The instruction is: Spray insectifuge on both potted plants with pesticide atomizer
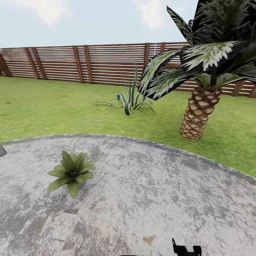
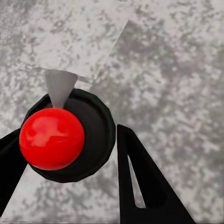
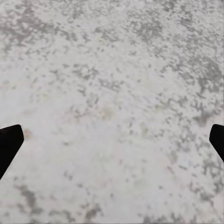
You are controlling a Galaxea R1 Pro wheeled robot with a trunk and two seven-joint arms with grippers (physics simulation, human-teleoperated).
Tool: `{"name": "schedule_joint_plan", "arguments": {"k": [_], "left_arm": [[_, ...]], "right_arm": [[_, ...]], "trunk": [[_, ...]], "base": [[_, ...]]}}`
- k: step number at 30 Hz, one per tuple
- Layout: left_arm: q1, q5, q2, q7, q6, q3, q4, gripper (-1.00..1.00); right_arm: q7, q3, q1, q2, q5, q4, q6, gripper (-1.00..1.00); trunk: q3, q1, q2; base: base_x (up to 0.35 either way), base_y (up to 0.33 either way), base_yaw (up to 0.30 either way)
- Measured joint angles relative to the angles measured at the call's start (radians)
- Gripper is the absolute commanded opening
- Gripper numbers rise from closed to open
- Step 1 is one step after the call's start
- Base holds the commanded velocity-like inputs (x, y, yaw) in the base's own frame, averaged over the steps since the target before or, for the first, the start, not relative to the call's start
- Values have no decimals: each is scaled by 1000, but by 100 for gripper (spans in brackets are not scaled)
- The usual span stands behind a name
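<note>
The pesticide atomizer, with a black collar under its red ball top and a grey cone nozzle, sits between my left gripper's two black fingers, which press on its sides above the grey paving. One potted plant, a low green rosette, stands on the paving left of centre in the head view. A second potted plant is out of view. My right gripper is open over bare paving, its fingertips at the picture's edges. A part of the right gripper shows at the head view's lower edge.
The round stone paving is bordered by lawn. A scaly-trunked palm stands at the right and a striped agave further back. The brown slat fence closes the far side. A small grey shape touches the left edge.
</note>
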Motion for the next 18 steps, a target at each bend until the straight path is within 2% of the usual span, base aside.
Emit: {"name": "schedule_joint_plan", "arguments": {"k": [9,10,11,18], "left_arm": [[0,-8,-1,-18,0,-10,-5,-100],[-1,-12,9,-103,1,-12,-6,-100],[-1,-8,13,-120,1,-7,-6,-100],[-2,-11,17,-151,1,-9,-3,-100]], "right_arm": [[2,2,0,22,2,0,1,100],[2,1,0,22,2,0,2,100],[2,2,0,22,2,0,2,100],[2,1,0,22,2,0,2,100]], "trunk": [[0,0,0],[0,0,0],[0,0,0],[0,0,0]], "base": [[0,0,278],[0,0,278],[0,0,278],[0,0,278]]}}
